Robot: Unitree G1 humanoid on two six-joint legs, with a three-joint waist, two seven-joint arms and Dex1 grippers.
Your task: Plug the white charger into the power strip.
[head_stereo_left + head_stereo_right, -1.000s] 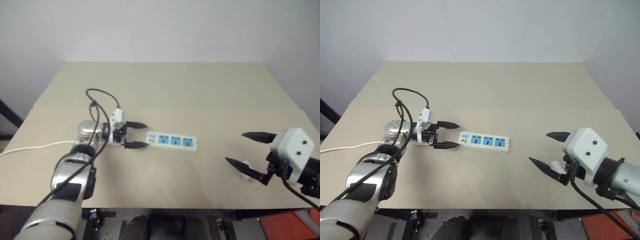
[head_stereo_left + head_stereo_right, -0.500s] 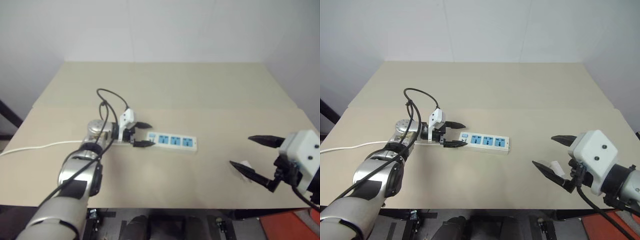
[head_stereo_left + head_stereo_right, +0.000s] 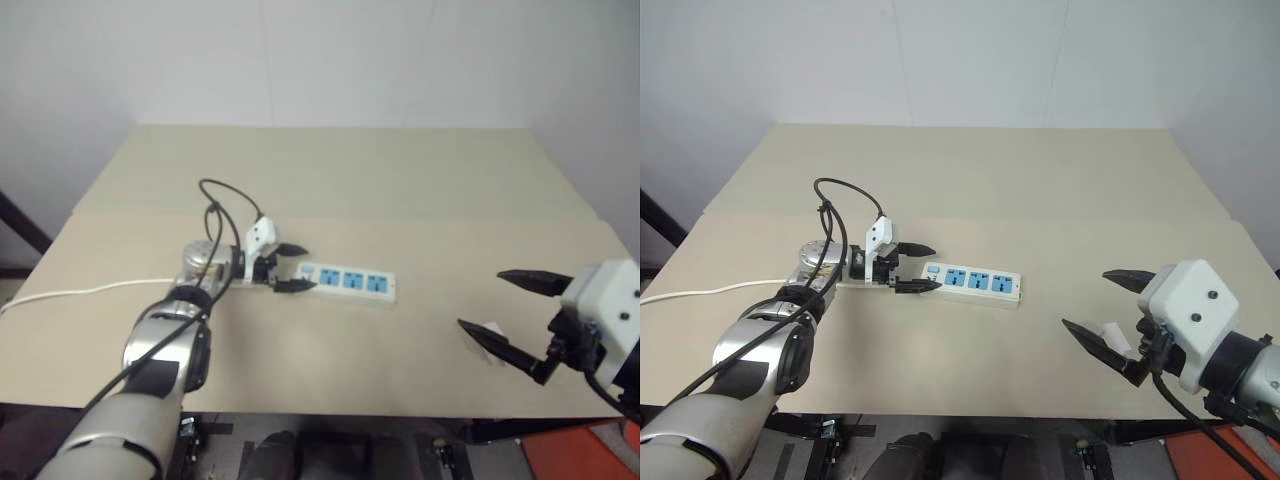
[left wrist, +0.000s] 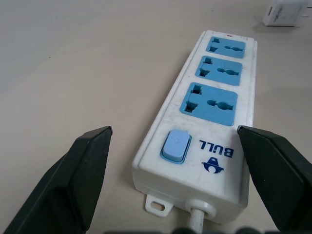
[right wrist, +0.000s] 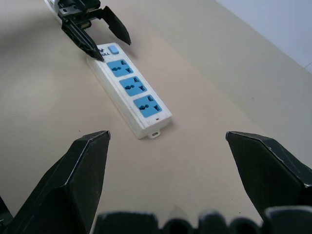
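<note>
Left claw [image 3: 294, 268]: I see it spread wide, straddling the switch end of the power strip [image 3: 347, 282].
Right claw [image 3: 512, 312]: released, empty.
White charger [image 3: 489, 333]: on the counter [image 3: 400, 180], seemingly below the right claw.

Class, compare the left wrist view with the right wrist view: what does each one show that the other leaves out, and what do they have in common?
Left wrist view alone: the white charger lying on the table beyond the strip's far end, and the cord leaving the strip's near end. Right wrist view alone: the left end effector, open, seen from outside with its fingers on either side of the switch end. Both: the power strip with three empty blue sockets and a blue switch, on the beige table.
</note>
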